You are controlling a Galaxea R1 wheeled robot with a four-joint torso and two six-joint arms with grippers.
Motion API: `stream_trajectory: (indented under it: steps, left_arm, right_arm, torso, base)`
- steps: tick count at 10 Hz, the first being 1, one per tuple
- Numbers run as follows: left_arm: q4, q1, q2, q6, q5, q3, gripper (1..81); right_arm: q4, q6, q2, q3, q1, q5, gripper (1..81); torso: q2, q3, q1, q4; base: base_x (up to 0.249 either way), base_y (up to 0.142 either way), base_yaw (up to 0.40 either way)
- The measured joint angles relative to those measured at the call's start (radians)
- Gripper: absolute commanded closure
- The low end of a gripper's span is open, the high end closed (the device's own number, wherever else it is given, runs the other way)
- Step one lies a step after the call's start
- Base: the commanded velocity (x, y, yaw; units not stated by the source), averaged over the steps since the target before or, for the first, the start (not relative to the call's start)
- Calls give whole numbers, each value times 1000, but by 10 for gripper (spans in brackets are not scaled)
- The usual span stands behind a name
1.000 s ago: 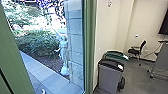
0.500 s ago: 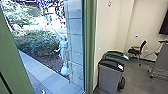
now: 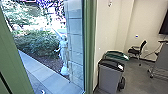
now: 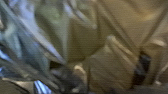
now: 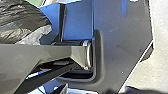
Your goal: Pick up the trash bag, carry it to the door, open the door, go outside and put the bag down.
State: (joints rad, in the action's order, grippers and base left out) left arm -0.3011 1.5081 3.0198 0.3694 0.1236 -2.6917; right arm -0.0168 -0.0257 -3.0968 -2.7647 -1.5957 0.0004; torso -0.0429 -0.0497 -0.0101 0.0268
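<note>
Crumpled, translucent plastic of the trash bag (image 4: 75,42) lies right up against the camera in the left wrist view, hiding what is behind it. Part of a dark, shiny bag (image 5: 22,22) also appears in the right wrist view, beside the robot's own grey and blue parts. In the head view, a slanted green door part (image 3: 15,57) stands at the left and an upright green frame (image 3: 89,45) at the middle, with the outdoors between them. Whether glass fills that space I cannot tell.
Outside are a paved walk (image 3: 50,77), a bush (image 3: 37,43), a pale statue (image 3: 63,50) and a block wall (image 3: 75,45). Indoors, right of the frame, stand a grey bin (image 3: 110,77), a green-topped bin (image 3: 116,55) and a black chair (image 3: 137,51).
The slanted green door part at the left of the head view is in the same place as before. The green upright, the bins and the outdoor scene look unmoved.
</note>
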Motion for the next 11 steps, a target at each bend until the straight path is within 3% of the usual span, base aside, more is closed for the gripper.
stream_trajectory:
  steps: [11]
  left_arm:
    - [6,-2,0,0,0,0,811]
  right_arm:
    - [0,-1,0,0,-2,0,10]
  torso:
    - [0,0,0,0]
  base:
    - [0,0,83]
